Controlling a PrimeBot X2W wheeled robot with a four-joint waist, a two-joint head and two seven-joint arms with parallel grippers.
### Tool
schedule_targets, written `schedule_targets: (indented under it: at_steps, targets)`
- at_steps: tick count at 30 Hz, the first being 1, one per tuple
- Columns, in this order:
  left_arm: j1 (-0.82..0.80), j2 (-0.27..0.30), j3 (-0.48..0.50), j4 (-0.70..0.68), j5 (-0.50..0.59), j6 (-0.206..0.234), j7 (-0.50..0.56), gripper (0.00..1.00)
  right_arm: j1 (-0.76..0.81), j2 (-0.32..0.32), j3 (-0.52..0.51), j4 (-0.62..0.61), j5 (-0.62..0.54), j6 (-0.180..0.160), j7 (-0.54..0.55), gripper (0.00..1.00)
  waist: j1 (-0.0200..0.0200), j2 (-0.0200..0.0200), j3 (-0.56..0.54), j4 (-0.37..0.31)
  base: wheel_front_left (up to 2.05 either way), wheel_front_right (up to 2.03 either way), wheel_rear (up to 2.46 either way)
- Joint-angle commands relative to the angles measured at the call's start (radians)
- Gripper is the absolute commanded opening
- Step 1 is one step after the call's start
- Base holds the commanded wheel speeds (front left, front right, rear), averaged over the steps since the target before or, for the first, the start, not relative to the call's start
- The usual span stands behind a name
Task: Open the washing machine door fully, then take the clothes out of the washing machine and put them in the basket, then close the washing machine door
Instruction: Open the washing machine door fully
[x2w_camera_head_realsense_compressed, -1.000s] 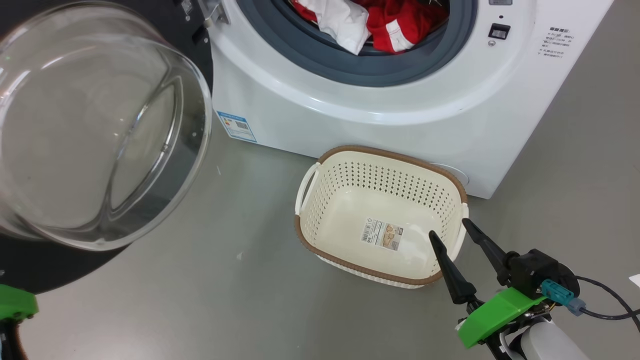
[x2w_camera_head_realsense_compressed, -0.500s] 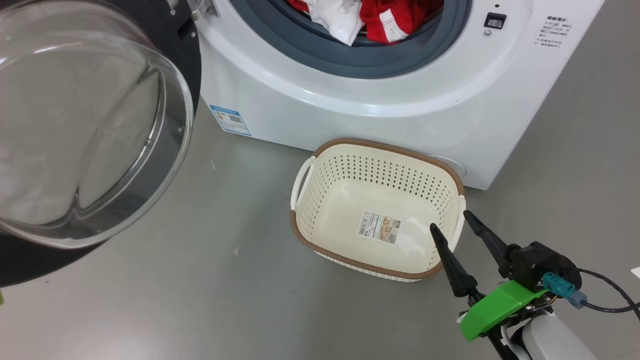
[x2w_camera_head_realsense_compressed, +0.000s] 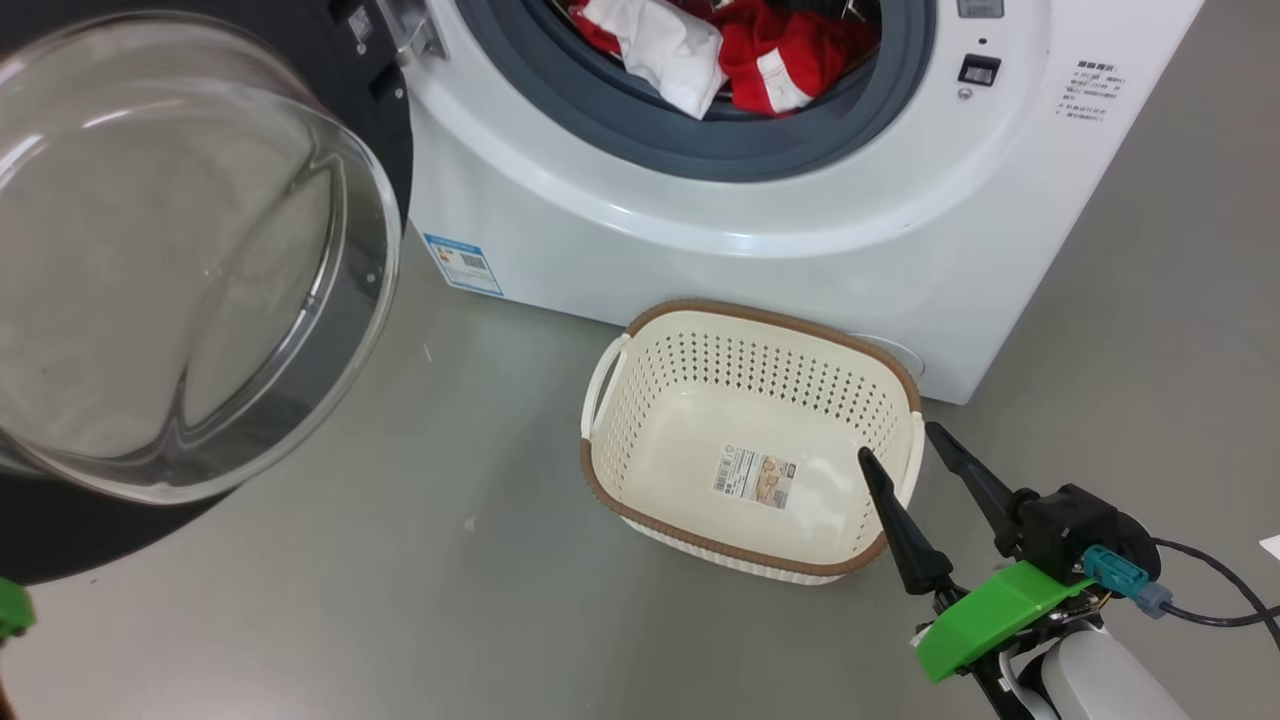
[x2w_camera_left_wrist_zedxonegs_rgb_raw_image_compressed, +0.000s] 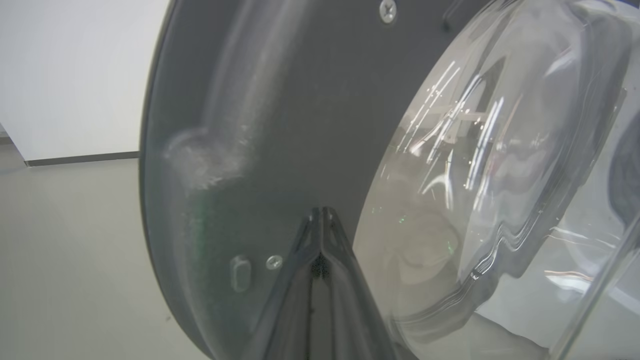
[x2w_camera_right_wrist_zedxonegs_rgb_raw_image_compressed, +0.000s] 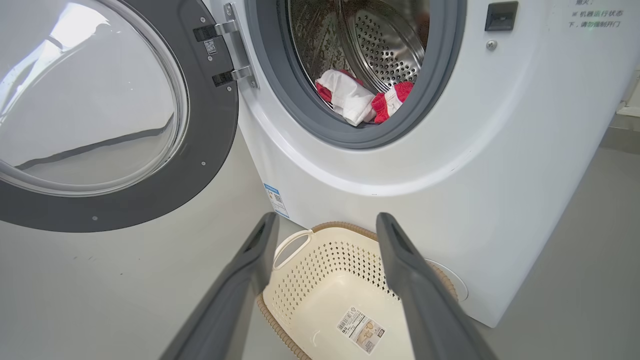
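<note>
In the mouth of the washer (x2w_camera_head_realsense_compressed: 700, 250), on the lower lip of the grey gasket (x2w_camera_head_realsense_compressed: 620, 130), the clothes (x2w_camera_head_realsense_compressed: 760, 60) lie in a loose red-and-white heap. They look soft, light and limp. They should bunch easily but will drape and trail when lifted, and a hanging end could catch on the gasket. The best hold is probably a deep pinch on a raised fold near the front, where the white piece bulges towards the opening, so that several layers come away together.

The door (x2w_camera_head_realsense_compressed: 200, 250) hangs swung out wide on the washer's left. The basket (x2w_camera_head_realsense_compressed: 760, 312) sits empty on the floor (x2w_camera_head_realsense_compressed: 450, 600), just in front of the washer and below the opening.

The right jaws are spread wide and hold nothing. Their fingers (x2w_camera_head_realsense_compressed: 900, 530) hover at the basket's near right corner, one over the inside and one outside the rim.

The left jaws are pressed together with nothing between them. Their tips are up against the door's dark inner face beside the glass bowl (x2w_camera_left_wrist_zedxonegs_rgb_raw_image_compressed: 475, 175). Whether they touch it cannot be told.
</note>
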Motion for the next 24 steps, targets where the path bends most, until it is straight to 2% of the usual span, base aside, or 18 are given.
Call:
schedule_targets:
  at_steps: [1, 11, 13, 16, 19, 20, 21, 24]
  targets:
    - [0.03, 0.037, 0.008, -0.039, 0.008, -0.006, -0.008, 0.0, -0.001, 0.007, 0.016, -0.022, -0.008, 0.005, -0.009, 1.0, 0.0, 0.0, -0.015, 0.0, 0.0, 0.0, 0.0]
    - [0.14, -0.022, -0.079, -0.146, -0.023, -0.006, -0.008, 0.02, 0.028, 0.02, 0.005, -0.031, -0.003, 0.005, -0.009, 1.0, 0.0, 0.0, -0.063, -0.009, 0.0, 0.0, 0.0]
    - [0.165, -0.037, -0.096, -0.172, -0.029, -0.007, -0.008, 0.17, 0.033, 0.021, 0.002, -0.032, -0.001, 0.005, -0.009, 1.0, 0.0, 0.0, -0.072, -0.013, 0.0, 0.0, 0.0]
    - [0.208, -0.061, -0.109, -0.215, -0.029, -0.007, -0.008, 0.27, 0.042, 0.023, -0.001, -0.034, 0.0, 0.005, -0.009, 1.0, 0.0, 0.0, -0.087, -0.021, 0.0, 0.0, 0.0]
    - [0.254, -0.088, -0.145, -0.261, -0.038, -0.007, -0.008, 0.51, 0.052, 0.024, -0.008, -0.038, 0.002, 0.005, -0.009, 1.0, 0.0, 0.0, -0.098, -0.031, 0.0, 0.0, 0.0]
    - [0.27, -0.094, -0.154, -0.273, -0.039, -0.007, -0.008, 0.73, 0.056, 0.025, -0.011, -0.039, 0.002, 0.005, -0.009, 1.0, 0.0, 0.0, -0.104, -0.036, 0.0, 0.0, 0.0]
    - [0.285, -0.101, -0.161, -0.284, -0.043, -0.007, -0.008, 1.0, 0.06, 0.026, -0.014, -0.04, 0.003, 0.005, -0.009, 1.0, 0.0, 0.0, -0.109, -0.04, 0.0, 0.0, 0.0]
    - [0.324, -0.113, -0.191, -0.31, -0.058, -0.007, -0.008, 1.0, 0.071, 0.03, -0.023, -0.044, 0.003, 0.005, -0.009, 1.0, 0.0, 0.0, -0.119, -0.057, 0.0, 0.0, 0.0]
